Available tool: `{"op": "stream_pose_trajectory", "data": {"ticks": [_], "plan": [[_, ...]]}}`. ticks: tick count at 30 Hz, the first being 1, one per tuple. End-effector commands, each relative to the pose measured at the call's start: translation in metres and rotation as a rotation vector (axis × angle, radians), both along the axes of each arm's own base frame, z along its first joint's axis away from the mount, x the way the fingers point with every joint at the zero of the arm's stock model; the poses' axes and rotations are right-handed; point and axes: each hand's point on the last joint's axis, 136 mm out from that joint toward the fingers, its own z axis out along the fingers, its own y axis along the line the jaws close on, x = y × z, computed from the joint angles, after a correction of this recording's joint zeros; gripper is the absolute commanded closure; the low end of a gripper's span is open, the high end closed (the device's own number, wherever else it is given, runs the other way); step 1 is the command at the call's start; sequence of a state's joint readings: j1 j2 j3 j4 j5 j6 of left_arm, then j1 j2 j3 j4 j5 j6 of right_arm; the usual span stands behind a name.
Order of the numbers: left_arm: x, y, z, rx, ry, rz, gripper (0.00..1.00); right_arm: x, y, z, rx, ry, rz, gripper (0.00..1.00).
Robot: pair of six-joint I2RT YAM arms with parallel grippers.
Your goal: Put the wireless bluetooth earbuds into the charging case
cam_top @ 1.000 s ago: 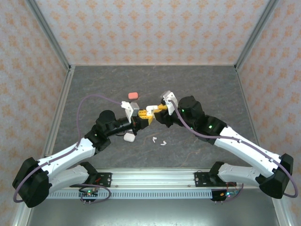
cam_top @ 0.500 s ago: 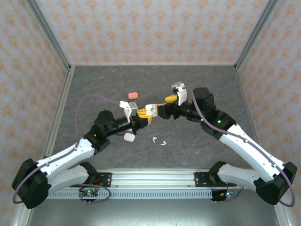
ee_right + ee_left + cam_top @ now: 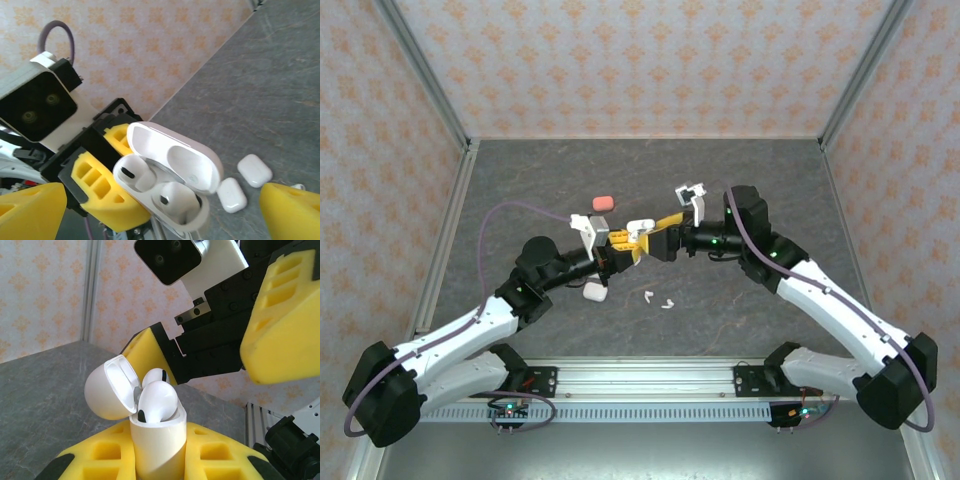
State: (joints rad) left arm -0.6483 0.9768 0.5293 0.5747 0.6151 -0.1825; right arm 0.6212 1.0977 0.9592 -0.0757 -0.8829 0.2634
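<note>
Item: glossy white rounded plastic charging case (image 3: 159, 450), clamped at its base in the yellow-padded left gripper (image 3: 625, 249), raised above the grey table (image 3: 740, 180). Long axis along the fingers, mouth toward the yellow-padded right gripper (image 3: 656, 238), spread wide and empty. Lid (image 3: 107, 390) hinged back. Two white earbuds (image 3: 157, 401) seated, heads proud. Step, by judgement: final seating. Next: gentle press, then lid closure.

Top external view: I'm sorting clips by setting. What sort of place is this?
Probably a lab test cell for robots, not a home: a grey table boxed in by patterned panels on metal posts, with the left arm and right arm bolted to a rail at its near edge.
</note>
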Motion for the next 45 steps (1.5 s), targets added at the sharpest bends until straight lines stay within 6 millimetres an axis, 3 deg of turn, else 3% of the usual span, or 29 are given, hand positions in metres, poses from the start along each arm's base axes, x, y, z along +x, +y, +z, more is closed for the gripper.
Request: {"op": "stream_pose_trajectory", "data": {"ticks": [1, 14, 22, 27, 35, 40, 45], "plan": [[-0.005, 0.000, 0.015, -0.043, -0.052, -0.015, 1.00, -0.013, 0.012, 0.023, 0.102, -0.033, 0.104, 0.00], [-0.001, -0.002, 0.010, -0.028, -0.041, -0.007, 1.00, -0.026, 0.009, 0.060, 0.147, -0.191, 0.134, 0.06], [0.002, -0.002, 0.010, -0.027, -0.042, 0.006, 1.00, -0.029, -0.002, 0.045, 0.117, -0.222, 0.086, 0.05], [0.011, 0.003, 0.008, -0.018, -0.024, 0.061, 1.00, -0.010, -0.010, 0.022, -0.013, -0.184, -0.027, 0.05], [0.054, 0.022, -0.017, 0.125, 0.096, 0.244, 1.00, 0.058, -0.059, -0.011, -0.186, -0.102, -0.455, 0.01], [0.094, 0.049, -0.032, 0.109, 0.209, 0.320, 1.00, 0.062, -0.066, -0.014, -0.125, -0.080, -0.496, 0.01], [0.136, 0.074, -0.074, 0.201, 0.393, 0.402, 1.00, 0.065, -0.072, -0.028, -0.138, -0.044, -0.540, 0.01]]}}
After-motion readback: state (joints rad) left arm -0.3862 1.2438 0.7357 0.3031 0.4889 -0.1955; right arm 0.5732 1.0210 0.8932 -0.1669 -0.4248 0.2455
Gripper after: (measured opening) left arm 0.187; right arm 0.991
